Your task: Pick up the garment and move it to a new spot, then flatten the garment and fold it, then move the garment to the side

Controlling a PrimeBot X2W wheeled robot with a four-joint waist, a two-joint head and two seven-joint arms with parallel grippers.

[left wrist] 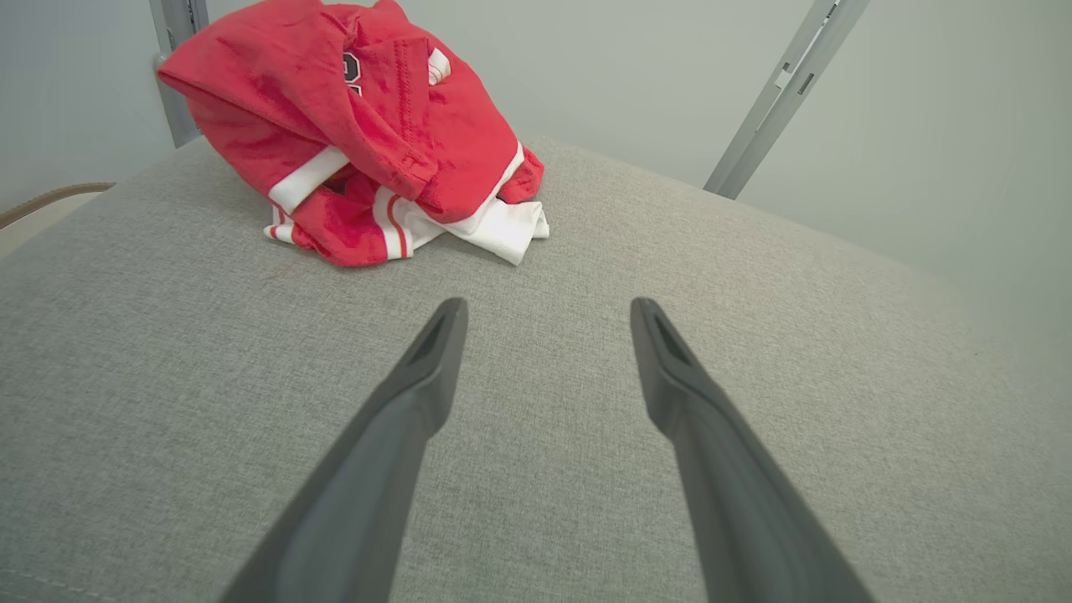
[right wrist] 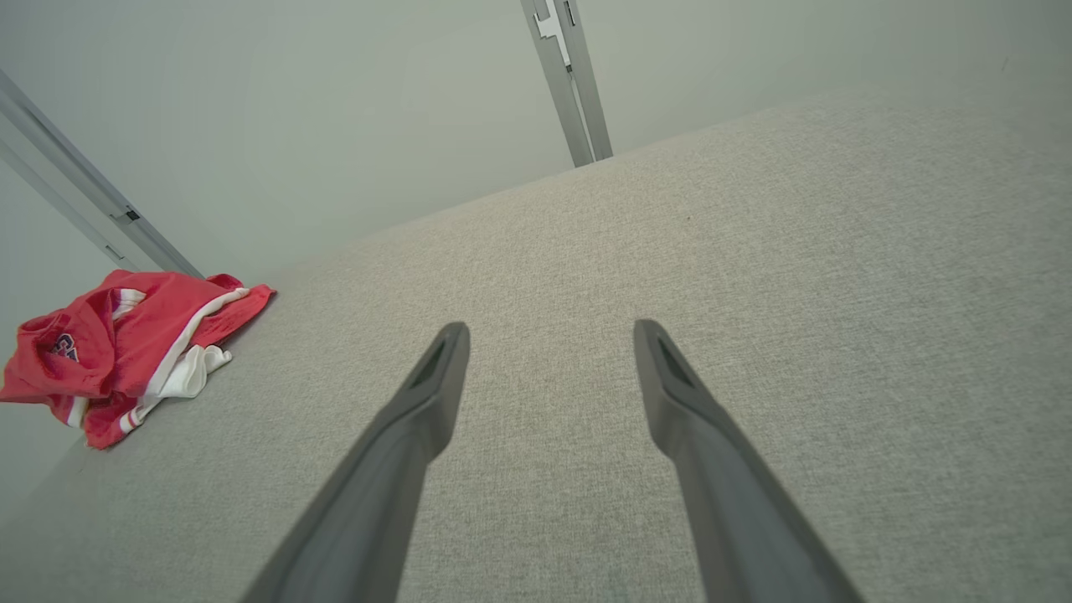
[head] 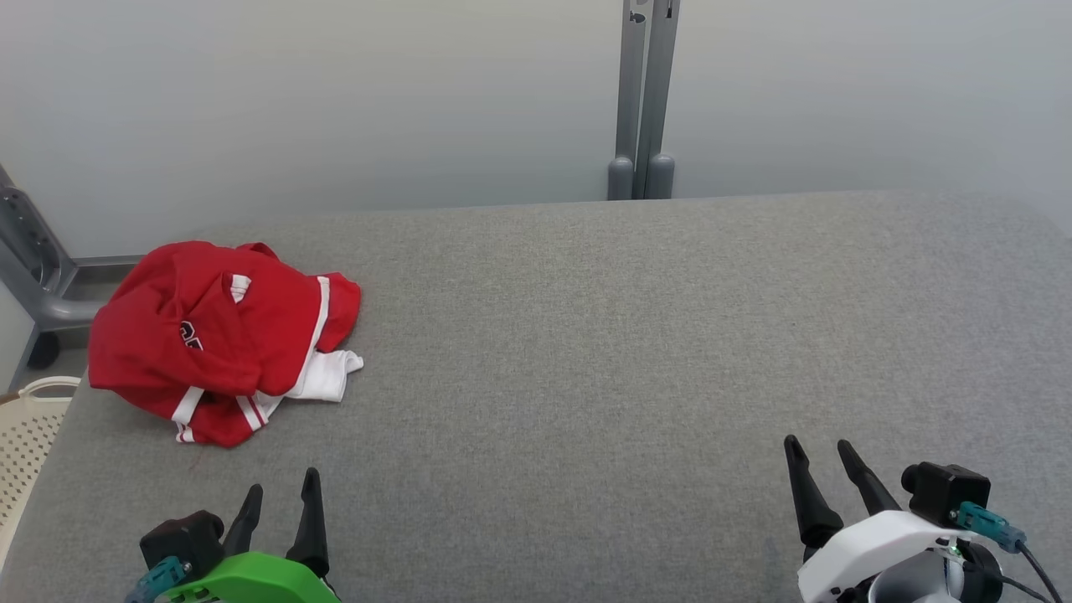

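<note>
Dark lettering [head: 191, 337] is seen on the crumpled red jersey [head: 251, 322], but it is partly folded under and no word can be read.

Lab setup, padded table [head: 628, 335], partition panels [head: 419, 92]

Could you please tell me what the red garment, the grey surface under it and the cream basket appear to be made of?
Red garment: soft matte cloth, likely a jersey knit; it slumps in loose folds.
Grey surface: matte woven fabric; fine weave shows up close.
Cream basket: probably moulded plastic, given its regular perforations.
</note>
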